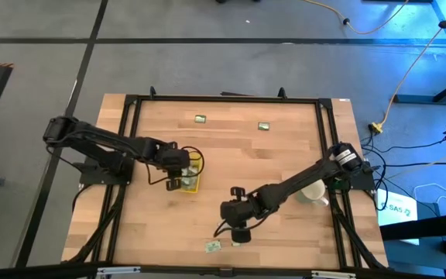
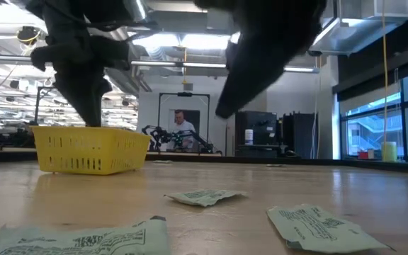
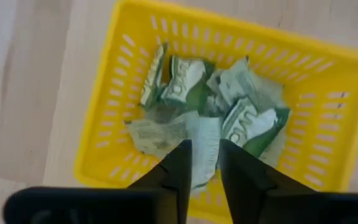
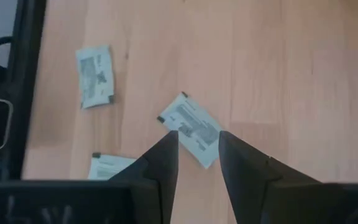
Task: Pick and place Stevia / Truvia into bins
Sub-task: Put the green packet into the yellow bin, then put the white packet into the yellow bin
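Lower centre of the surface [image 1: 285,155] | right gripper [image 4: 197,142] fingers parted over a sachet [image 4: 191,129] | left gripper [image 3: 204,149] fingers parted, empty, above yellow tray [image 3: 120,93] | white mug [image 1: 313,191] right edge.

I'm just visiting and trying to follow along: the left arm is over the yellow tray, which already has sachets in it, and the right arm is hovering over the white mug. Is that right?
Not quite. The right gripper hovers over a loose sachet on the bare table, as the right wrist view shows; the white mug sits farther back. The left gripper is indeed over the yellow tray, which holds sachets.
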